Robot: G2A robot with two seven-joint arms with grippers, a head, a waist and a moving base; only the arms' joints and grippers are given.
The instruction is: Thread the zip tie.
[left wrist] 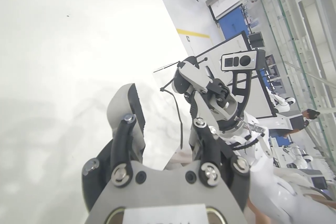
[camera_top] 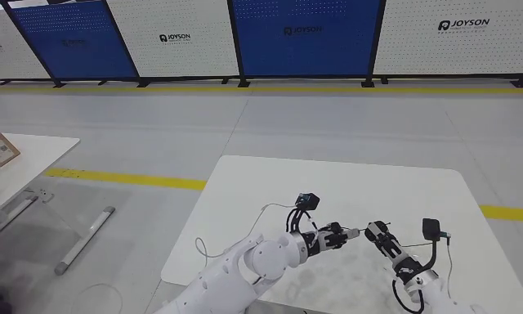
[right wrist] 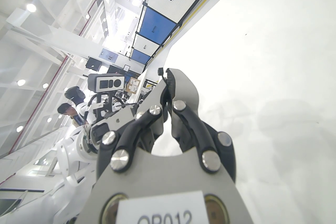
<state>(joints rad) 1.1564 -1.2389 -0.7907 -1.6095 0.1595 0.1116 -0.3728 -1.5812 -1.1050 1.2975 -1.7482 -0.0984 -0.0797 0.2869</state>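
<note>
A thin black zip tie (left wrist: 180, 128) hangs above the white table (camera_top: 270, 191), between the two arms. My right gripper (right wrist: 166, 78) is shut on it, and the tie's small square head (right wrist: 160, 71) sticks out past the fingertips. In the left wrist view the right gripper (left wrist: 183, 75) faces mine; the tie's thin tail (left wrist: 168, 67) points sideways and its strap curves down from the head (left wrist: 162, 89). My left gripper (left wrist: 164, 104) is open, with the strap hanging between its fingers, close to one of them. From above, the left gripper (camera_top: 337, 235) and right gripper (camera_top: 374, 231) nearly meet.
The grippers work near the table's front edge, with bare tabletop (camera_top: 368, 183) behind them. A thin white cable (camera_top: 204, 247) loops over the table's left part. Another table (camera_top: 33, 159) stands at far left, and a grey pole (camera_top: 84, 239) lies on the floor.
</note>
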